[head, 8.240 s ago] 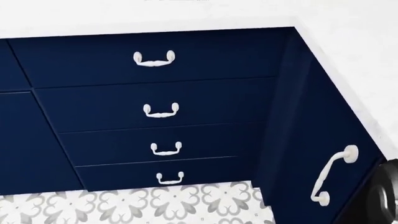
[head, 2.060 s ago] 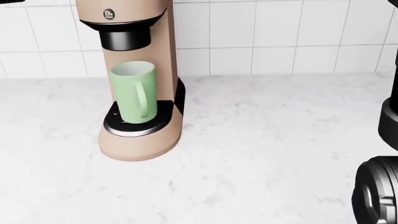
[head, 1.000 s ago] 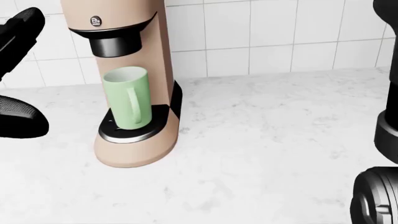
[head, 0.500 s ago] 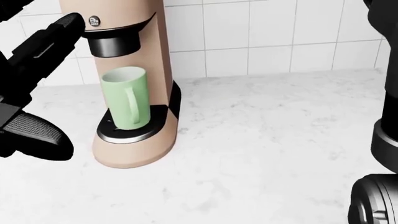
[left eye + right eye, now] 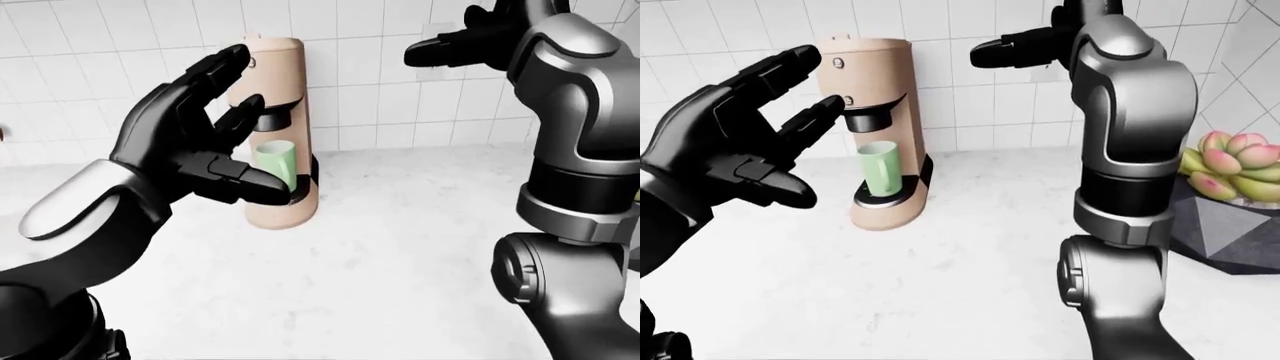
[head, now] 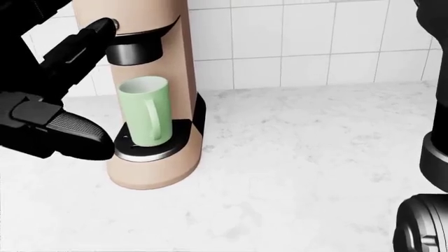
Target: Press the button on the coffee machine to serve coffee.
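Note:
A tan coffee machine (image 5: 885, 202) stands on the white marble counter (image 5: 970, 262) against the tiled wall. A green mug (image 6: 143, 113) sits on its drip tray under the black spout. The small round button (image 5: 848, 100) is just above the spout. My left hand (image 5: 805, 120) is open with its fingers spread, to the left of the machine. One fingertip (image 6: 100, 29) is right beside the button and partly covers it in the head view; I cannot tell if it touches. My right hand (image 5: 985, 46) is open, raised high by the wall, to the right of the machine.
A dark faceted pot (image 5: 1225, 232) with a green and pink succulent stands at the right edge of the right-eye view. My right arm (image 5: 1120, 180) rises upright in the middle right. White tiled wall (image 6: 315, 37) runs behind the counter.
My left hand has come in from the left and risen toward the machine's head; its fingertip now sits at the button. The view has shifted slightly.

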Motion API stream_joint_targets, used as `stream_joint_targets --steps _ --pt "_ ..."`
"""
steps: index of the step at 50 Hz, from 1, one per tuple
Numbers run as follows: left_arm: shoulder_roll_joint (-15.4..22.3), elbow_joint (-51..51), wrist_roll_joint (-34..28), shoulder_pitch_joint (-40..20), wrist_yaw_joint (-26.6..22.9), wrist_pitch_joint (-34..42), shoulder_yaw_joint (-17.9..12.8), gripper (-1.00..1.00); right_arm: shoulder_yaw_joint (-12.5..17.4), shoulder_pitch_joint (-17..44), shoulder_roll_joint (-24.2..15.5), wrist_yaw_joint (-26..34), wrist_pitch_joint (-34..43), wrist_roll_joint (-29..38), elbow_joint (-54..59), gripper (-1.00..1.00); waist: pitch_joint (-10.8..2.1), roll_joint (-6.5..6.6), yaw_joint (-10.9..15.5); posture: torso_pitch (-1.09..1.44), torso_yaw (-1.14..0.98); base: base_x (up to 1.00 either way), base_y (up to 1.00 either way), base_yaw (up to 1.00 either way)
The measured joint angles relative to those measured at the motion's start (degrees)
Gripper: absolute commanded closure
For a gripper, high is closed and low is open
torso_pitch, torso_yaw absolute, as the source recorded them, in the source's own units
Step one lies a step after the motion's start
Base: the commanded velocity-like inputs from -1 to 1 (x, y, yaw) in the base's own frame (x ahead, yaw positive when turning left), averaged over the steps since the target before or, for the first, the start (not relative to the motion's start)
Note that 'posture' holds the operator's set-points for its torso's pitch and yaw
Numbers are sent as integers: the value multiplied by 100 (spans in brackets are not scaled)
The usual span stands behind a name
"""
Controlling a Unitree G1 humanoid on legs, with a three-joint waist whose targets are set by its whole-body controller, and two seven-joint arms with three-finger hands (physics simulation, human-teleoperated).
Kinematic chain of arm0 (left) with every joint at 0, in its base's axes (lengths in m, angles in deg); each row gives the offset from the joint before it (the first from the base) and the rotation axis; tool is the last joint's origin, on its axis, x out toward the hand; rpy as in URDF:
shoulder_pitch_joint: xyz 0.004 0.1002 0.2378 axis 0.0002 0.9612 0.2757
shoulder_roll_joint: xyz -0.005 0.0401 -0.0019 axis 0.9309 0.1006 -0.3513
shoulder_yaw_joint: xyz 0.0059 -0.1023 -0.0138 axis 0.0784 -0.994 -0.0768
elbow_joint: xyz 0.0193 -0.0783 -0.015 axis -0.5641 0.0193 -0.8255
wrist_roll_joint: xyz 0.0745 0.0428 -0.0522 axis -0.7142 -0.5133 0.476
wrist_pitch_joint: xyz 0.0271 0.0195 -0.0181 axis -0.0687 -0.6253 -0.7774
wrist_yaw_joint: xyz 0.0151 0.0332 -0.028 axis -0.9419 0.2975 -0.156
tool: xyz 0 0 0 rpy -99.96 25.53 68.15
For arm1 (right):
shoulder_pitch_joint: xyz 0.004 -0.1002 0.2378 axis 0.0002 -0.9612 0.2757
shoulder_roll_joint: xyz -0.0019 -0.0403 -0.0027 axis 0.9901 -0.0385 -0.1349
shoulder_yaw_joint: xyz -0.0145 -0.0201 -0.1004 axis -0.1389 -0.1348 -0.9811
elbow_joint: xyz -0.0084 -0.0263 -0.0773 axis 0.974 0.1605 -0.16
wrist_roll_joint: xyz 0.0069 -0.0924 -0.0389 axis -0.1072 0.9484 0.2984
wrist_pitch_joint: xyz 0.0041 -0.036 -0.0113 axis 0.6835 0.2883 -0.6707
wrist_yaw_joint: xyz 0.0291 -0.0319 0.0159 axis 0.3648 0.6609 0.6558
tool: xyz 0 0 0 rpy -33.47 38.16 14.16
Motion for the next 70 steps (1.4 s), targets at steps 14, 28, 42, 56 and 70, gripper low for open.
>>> stream_joint_targets --steps 14,28,42,56,70 --pt "-374 128 -876 -24 -498 197 57 -100 -9 -82 31 -42 -28 -39 -17 -100 -7 -26 1 -48 0 0 0 0" --pt "-693 484 -1701 -156 -1030 250 110 -100 0 -114 35 -81 -34 -77 -47 -100 -22 -65 5 -48 0 0 0 0" --pt "-982 664 -2521 -144 -1551 118 173 -100 -6 -112 37 -96 -78 -101 29 -100 -30 -91 0 -48 0 0 0 0" --pt "-1258 978 -3398 -150 -2121 -67 238 -100 -3 -173 69 -129 -80 -118 -55 -100 -44 -121 -3 -48 0 0 0 0" --pt "-1515 1296 -3980 -273 -2492 -150 334 -100 11 -266 86 -170 -103 -160 -93 -100 -50 -147 -5 -48 0 0 0 0"
